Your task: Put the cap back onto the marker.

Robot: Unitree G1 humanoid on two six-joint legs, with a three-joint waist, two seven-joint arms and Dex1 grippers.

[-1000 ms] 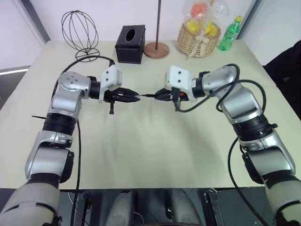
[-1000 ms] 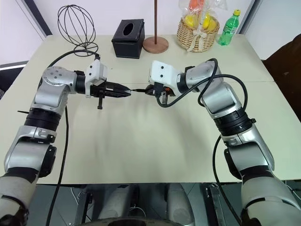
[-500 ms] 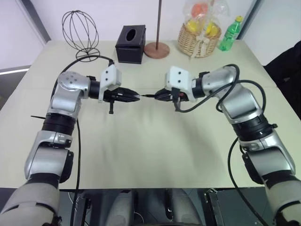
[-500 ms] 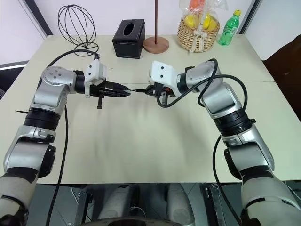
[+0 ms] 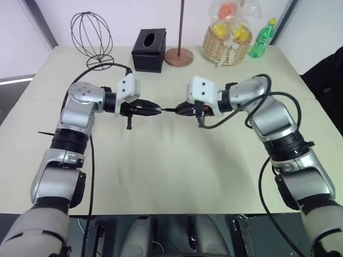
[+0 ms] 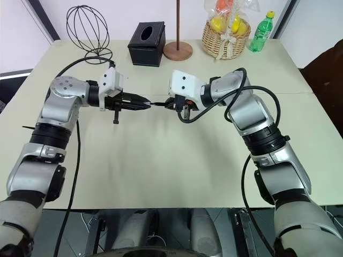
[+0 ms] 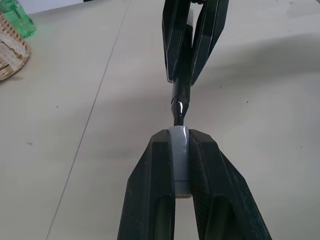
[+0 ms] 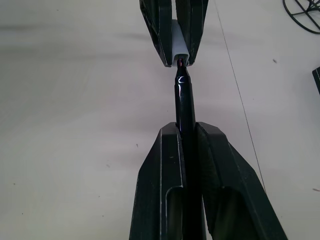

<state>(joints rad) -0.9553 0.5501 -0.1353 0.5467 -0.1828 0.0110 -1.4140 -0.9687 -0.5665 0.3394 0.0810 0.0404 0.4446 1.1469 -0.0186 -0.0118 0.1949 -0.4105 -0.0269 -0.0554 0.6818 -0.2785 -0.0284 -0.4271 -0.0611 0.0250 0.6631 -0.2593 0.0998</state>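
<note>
Above the middle of the beige table (image 5: 161, 171), the two arms meet tip to tip, clear of the surface. The right end effector (image 8: 184, 131) is clamped tight around the black marker (image 8: 183, 102), whose pointed tip juts out toward the other arm. The left end effector (image 7: 180, 142) is closed just as narrowly on the small grey cap (image 7: 179, 157), its open mouth facing the marker. The marker's tip sits right at the cap's opening, lined up with it; whether it has entered cannot be told. No writing can be read on either the marker or the cap.
</note>
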